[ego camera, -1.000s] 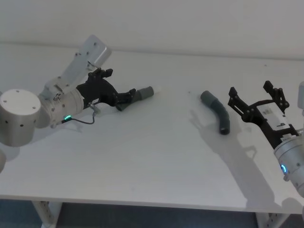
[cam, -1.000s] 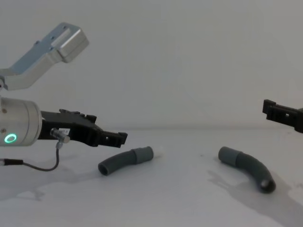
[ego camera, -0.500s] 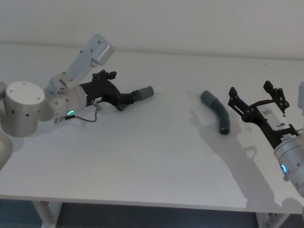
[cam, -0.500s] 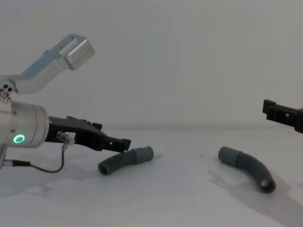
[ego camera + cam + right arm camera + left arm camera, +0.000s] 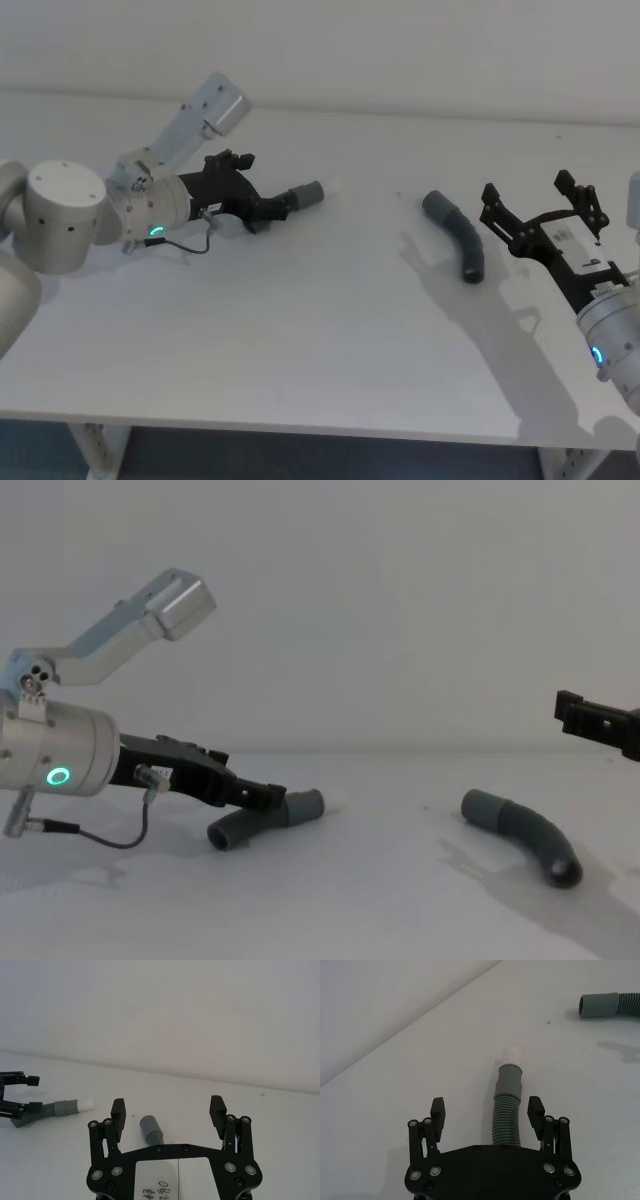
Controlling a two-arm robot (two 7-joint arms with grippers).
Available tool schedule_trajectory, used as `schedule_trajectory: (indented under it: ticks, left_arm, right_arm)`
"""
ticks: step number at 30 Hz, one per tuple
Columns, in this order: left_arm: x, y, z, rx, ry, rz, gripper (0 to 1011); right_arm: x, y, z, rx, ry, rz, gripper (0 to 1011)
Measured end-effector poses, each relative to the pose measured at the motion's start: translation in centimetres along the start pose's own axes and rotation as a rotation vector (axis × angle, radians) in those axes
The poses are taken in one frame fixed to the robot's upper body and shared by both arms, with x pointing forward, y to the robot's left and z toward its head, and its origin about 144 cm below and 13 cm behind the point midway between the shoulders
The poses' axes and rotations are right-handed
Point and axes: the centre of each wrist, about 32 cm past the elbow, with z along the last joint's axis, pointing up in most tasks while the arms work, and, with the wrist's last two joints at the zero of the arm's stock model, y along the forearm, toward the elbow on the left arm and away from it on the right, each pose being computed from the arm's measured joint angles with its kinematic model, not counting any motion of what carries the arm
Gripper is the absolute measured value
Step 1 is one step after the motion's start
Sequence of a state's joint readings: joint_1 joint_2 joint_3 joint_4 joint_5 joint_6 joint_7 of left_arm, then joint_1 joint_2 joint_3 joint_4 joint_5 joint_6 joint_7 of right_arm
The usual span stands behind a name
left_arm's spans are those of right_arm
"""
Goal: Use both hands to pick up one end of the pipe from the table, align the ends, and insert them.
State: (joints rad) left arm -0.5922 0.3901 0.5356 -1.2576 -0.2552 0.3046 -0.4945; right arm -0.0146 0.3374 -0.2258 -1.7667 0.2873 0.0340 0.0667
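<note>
Slippage was your risk: your left tool stood wide astride the ribbed pipe piece, upper left of the head view; closing off-centre could roll it across the desk. Your right tool, also wide, hovered near the other piece, right of centre.

Your left gripper has slid forward and lower to the left hose piece. Its spread fingers now sit either side of the ribbed body, behind the cuff.
</note>
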Motion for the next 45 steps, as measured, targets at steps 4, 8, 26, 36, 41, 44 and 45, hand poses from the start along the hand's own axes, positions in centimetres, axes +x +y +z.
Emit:
schedule_trajectory:
  ticks: [4,8,26,36,41,44,45]
  left_arm:
    - [0.2,-0.4,0.0,0.008,-0.007,-0.011,1001]
    - [0.3,-0.8,0.0,0.012,-0.01,-0.018,1001]
    - [0.3,-2.2,-0.1,0.027,-0.005,-0.037,1001]
    - [0.3,-2.8,-0.3,0.035,0.007,-0.045,1001]
    - [0.2,-3.0,-0.3,0.037,0.013,-0.047,1001]
    - [0.2,-3.2,-0.4,0.038,0.015,-0.048,989]
    - [0.2,-3.2,-0.4,0.039,0.016,-0.048,968]
  right_arm:
    - [0.0,0.0,0.0,0.0,0.0,0.0,1001]
    - [0.0,0.0,0.0,0.0,0.0,0.0,1000]
    - [0.0,0.0,0.0,0.0,0.0,0.0,1001]
    - [0.0,0.0,0.0,0.0,0.0,0.0,1000]
    - [0.0,0.0,0.0,0.0,0.0,0.0,1001]
    - [0.0,0.0,0.0,0.0,0.0,0.0,1001]
    - [0.0,0.0,0.0,0.0,0.0,0.0,1001]
